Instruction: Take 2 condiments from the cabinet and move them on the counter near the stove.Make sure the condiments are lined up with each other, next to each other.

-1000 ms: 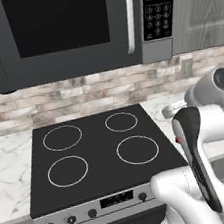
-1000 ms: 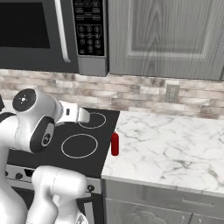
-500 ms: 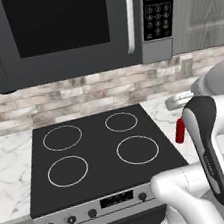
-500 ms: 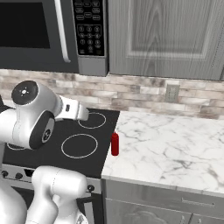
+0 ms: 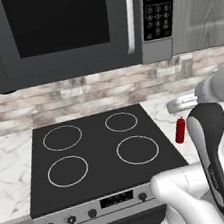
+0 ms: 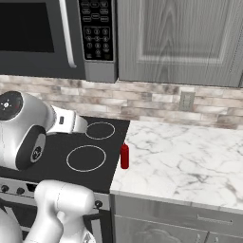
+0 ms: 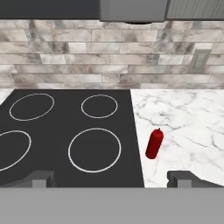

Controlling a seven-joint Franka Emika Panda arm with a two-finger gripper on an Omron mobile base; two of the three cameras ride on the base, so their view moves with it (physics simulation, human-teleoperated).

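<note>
One bottle [image 7: 154, 143] upright on counter [image 7: 192, 118], just beside stove [image 7: 65, 131].
Gripper [image 7: 111, 178] spread wide, holding nothing; fingertips visible near frame bottom. Cabinet [image 6: 185, 38] door closed, contents hidden.

A: Where do the two base views stand?

B: Behind the arm, high, looking forward and down. The left one faces the stove [image 5: 97, 154] squarely; the right one takes in more of the bench [image 6: 190, 156].

A: What do they share?

B: Stove, microwave [image 5: 67, 32], brick wall, and a red bottle [image 6: 125, 156].

A: And the hand view?

B: Lower and closer, facing the wall across the cooktop, with the fingers [image 7: 180, 177] at its bottom edge.
</note>
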